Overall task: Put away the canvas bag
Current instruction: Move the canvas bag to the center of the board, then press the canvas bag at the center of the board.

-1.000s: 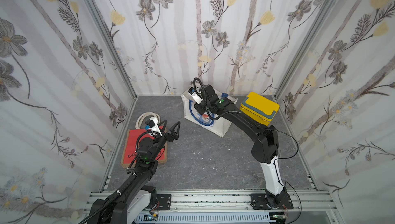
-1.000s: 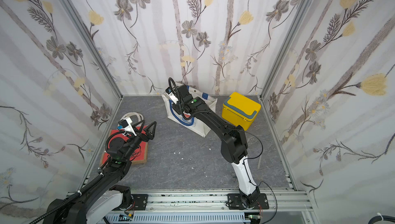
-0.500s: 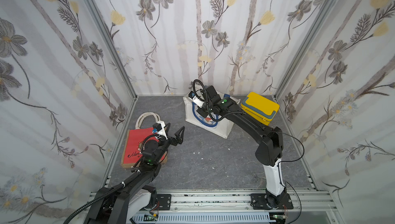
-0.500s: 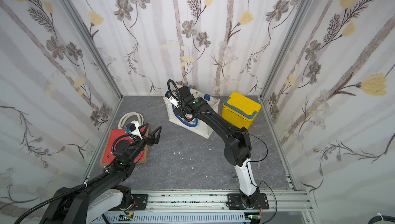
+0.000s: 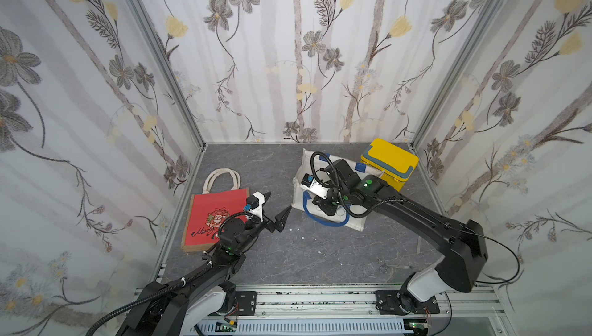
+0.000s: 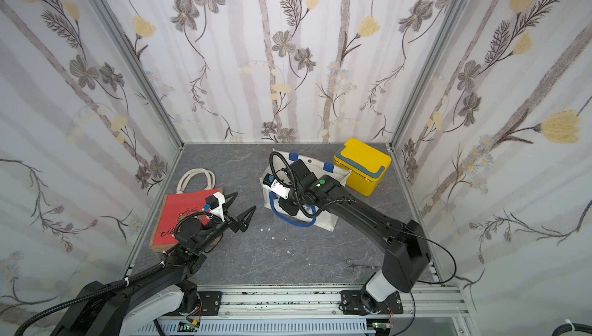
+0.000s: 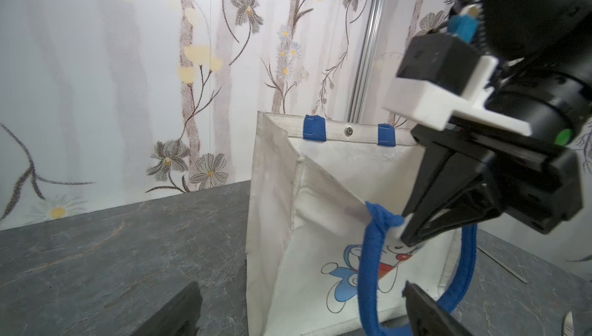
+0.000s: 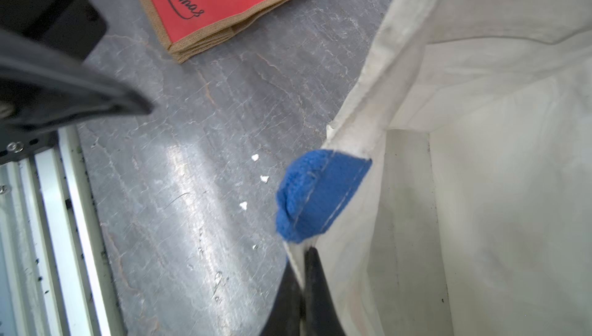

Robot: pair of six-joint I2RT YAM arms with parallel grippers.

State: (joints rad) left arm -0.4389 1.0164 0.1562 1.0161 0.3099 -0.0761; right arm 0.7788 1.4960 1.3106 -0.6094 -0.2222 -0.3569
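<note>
The white canvas bag with blue handles and a cartoon print stands upright with its mouth gaping at the back of the floor. My right gripper reaches down from above and is shut on its near rim, right beside a blue handle tab. The left wrist view shows the pinch on the bag at the right gripper. My left gripper hovers open, facing the bag's left side and not touching it.
A flat red Christmas bag lies by the left wall, behind my left arm. A yellow box stands against the bag in the back right corner. Small scissors lie near the front right.
My right gripper closed on the bag's rim. My left arm swung from over the red bag to the right, toward the white bag, staying open.
</note>
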